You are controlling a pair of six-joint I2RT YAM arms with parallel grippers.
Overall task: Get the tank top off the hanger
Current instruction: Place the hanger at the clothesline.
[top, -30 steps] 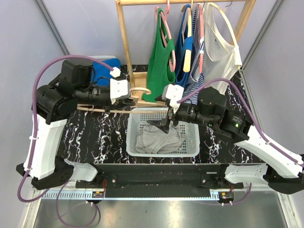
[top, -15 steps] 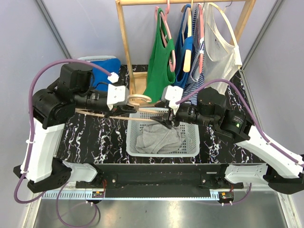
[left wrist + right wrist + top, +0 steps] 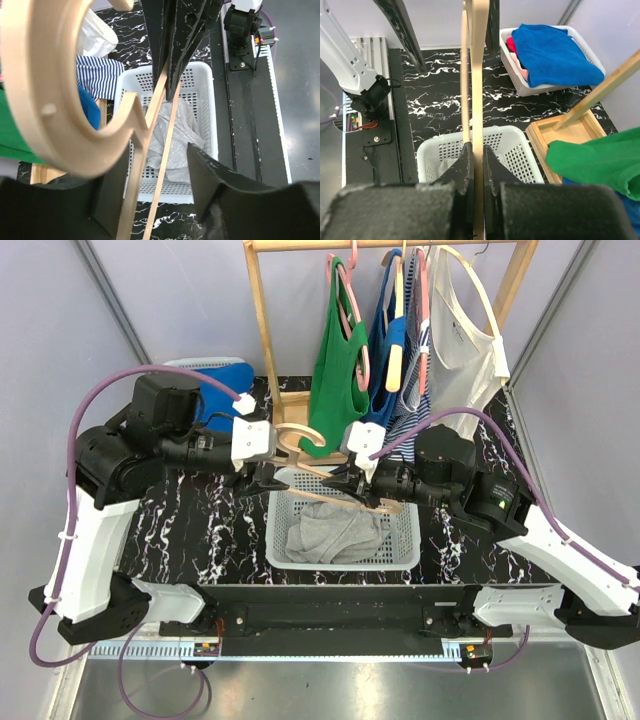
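- The black marbled table [image 3: 190, 530] carries the white basket [image 3: 342, 564] at its middle.
- A wooden rack [image 3: 262, 330] of hung garments stands behind the basket.
- The grey tank top [image 3: 335, 533] lies crumpled inside the basket, off the hanger.
- The bare wooden hanger [image 3: 297, 434] is held in the air above the basket's far rim.
- The right gripper [image 3: 347, 483], over the basket, has its jaws clenched on the hanger's wood.
- The left gripper [image 3: 262, 476], over the basket's far left corner, has its jaws released, one on either side of the hanger.

hanger [image 3: 35, 75]: pale wood, smooth, bare
basket [image 3: 345, 560]: white plastic, perforated
tank top [image 3: 335, 532]: grey cloth, soft, matt
tabletop [image 3: 190, 530]: black marble look, white veins, glossy
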